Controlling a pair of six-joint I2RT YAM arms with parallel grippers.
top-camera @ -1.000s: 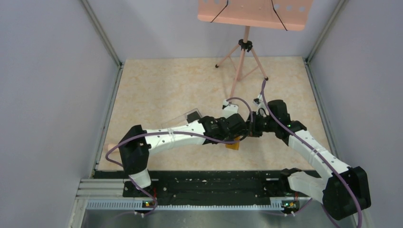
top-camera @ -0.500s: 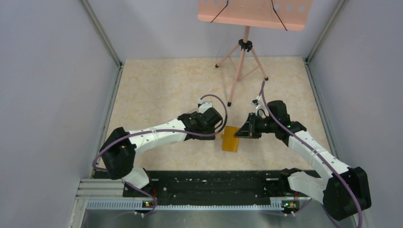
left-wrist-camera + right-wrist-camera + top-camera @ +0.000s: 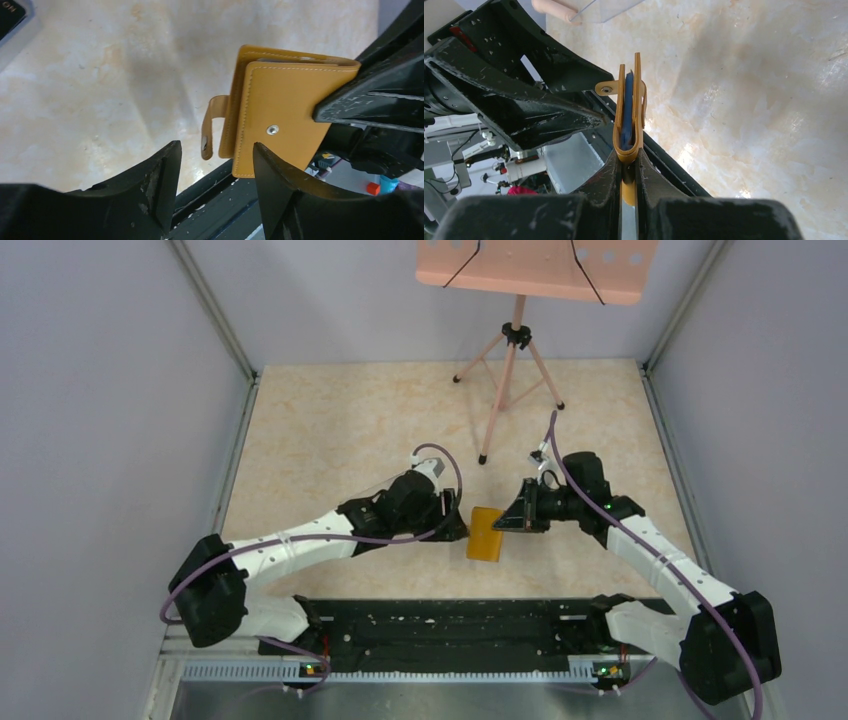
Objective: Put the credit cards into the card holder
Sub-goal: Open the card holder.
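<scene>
The card holder (image 3: 280, 125) looks like smooth matt tan leather, stitched, with a shiny metal snap (image 3: 272, 130). The worktop (image 3: 100, 75) is faintly glossy. The left claw (image 3: 215, 152) has scuffed matt black plastic fingers (image 3: 155, 190).

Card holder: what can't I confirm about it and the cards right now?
- Cards inside the card holder: left wrist sees only its closed cover; right wrist sees it edge-on, only blue lining.
- Loose credit cards: none clearly seen; a dark shape in the left wrist view is cut off by the corner.
- Clear box: cut by right wrist's top edge; largely hidden by the left arm in the top view.
</scene>
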